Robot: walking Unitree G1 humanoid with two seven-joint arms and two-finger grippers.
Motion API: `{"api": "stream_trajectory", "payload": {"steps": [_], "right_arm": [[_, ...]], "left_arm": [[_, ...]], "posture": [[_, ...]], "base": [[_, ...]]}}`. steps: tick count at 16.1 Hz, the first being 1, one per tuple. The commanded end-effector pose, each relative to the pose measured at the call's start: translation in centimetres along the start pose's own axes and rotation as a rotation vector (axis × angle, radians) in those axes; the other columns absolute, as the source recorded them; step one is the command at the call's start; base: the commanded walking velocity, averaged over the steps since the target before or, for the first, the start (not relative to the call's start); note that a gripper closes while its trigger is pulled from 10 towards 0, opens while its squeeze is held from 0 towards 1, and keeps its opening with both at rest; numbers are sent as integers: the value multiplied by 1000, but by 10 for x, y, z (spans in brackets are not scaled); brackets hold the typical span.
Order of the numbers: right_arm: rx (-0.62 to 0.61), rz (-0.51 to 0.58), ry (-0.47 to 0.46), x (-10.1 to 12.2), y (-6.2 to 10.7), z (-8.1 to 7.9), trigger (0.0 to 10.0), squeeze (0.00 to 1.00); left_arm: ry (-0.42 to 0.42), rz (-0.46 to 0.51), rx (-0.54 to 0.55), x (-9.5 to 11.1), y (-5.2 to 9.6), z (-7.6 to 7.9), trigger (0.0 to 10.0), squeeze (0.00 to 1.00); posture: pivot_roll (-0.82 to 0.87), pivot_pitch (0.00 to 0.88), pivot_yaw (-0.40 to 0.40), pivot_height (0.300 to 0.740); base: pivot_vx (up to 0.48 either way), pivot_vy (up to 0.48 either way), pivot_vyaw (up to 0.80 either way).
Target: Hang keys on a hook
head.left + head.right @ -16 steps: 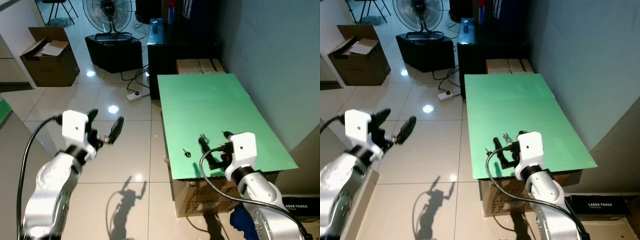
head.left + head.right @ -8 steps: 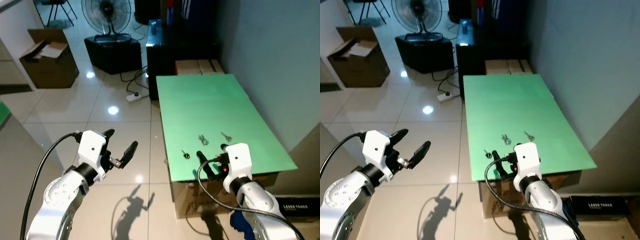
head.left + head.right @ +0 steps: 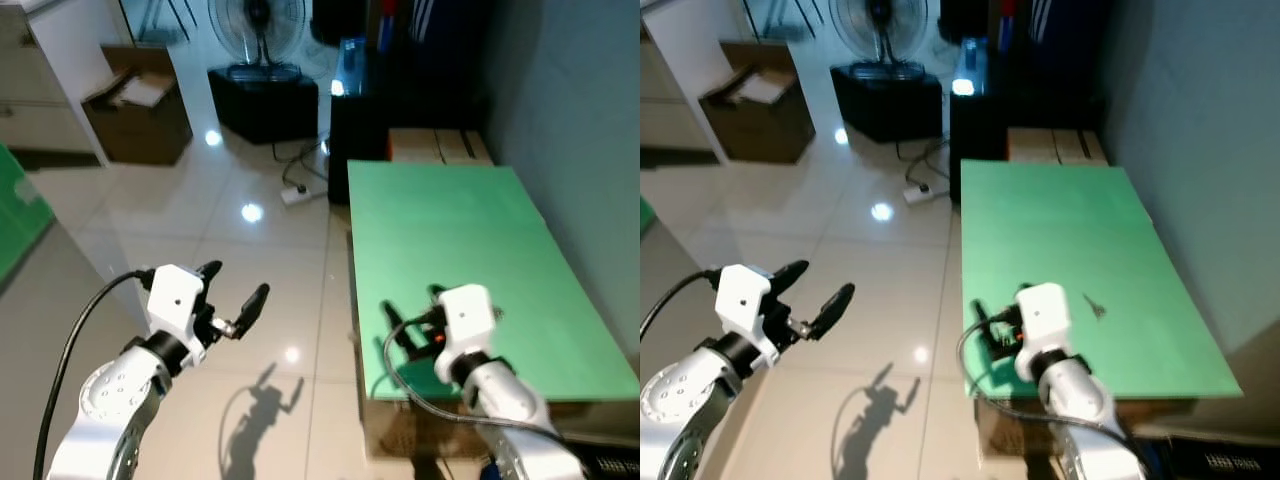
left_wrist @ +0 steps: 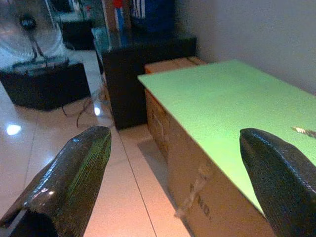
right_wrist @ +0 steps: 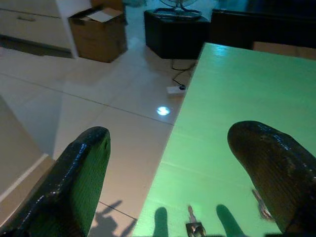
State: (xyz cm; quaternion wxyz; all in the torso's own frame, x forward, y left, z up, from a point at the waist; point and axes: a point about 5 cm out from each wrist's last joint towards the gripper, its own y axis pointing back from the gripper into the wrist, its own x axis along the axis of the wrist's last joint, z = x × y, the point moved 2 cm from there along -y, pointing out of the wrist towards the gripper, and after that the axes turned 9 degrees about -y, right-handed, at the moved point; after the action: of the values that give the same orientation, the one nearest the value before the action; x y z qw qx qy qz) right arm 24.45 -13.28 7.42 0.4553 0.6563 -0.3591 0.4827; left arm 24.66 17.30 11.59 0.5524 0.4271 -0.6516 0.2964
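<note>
Keys (image 5: 195,227) flat on the desk (image 3: 450,230), light, thin, slippery; pinch bow; right gripper (image 5: 187,168) fingers spread above them, left gripper (image 3: 232,300) spread, idle.

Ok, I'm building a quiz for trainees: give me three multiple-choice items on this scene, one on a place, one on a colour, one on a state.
1. Where is the right claw?
A over a fan; B over the near edge of the table; C inside a box.
2. What colour is the table top?
A red; B green; C white.
3. How is the left claw?
A open, empty; B shut on a key; C shut, empty.

Answers: 1 B, it hangs above the edge near the keys; 2 B, plainly green; 3 A, its fingers stand apart above the floor.
</note>
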Motion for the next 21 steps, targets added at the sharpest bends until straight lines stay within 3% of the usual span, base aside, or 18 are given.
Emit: {"api": "stream_trajectory", "payload": {"steps": [1,5,7,16,21], "right_arm": [[-33,-13,4,-3,5,11,10000,0],[-60,-19,-30,-6,10,14,10000,0],[-50,-29,-46,-9,14,12,10000,0],[-57,-37,-51,-11,13,13,10000,0],[-66,-30,-53,-10,14,13,10000,0]], "left_arm": [[-9,26,-22,6,-2,5,10000,0],[-5,5,-135,1,1,22,10000,0],[2,1,-147,0,2,23,10000,0],[-34,32,-113,6,-6,14,10000,0],[-39,41,-127,8,-11,17,10000,0]], "posture": [[-25,0,35,740],[-28,0,39,740],[-31,0,42,740],[-30,0,45,740],[-35,0,51,740]], "base": [[0,0,0],[0,0,0],[0,0,-800],[0,0,-800],[0,311,-800]]}}
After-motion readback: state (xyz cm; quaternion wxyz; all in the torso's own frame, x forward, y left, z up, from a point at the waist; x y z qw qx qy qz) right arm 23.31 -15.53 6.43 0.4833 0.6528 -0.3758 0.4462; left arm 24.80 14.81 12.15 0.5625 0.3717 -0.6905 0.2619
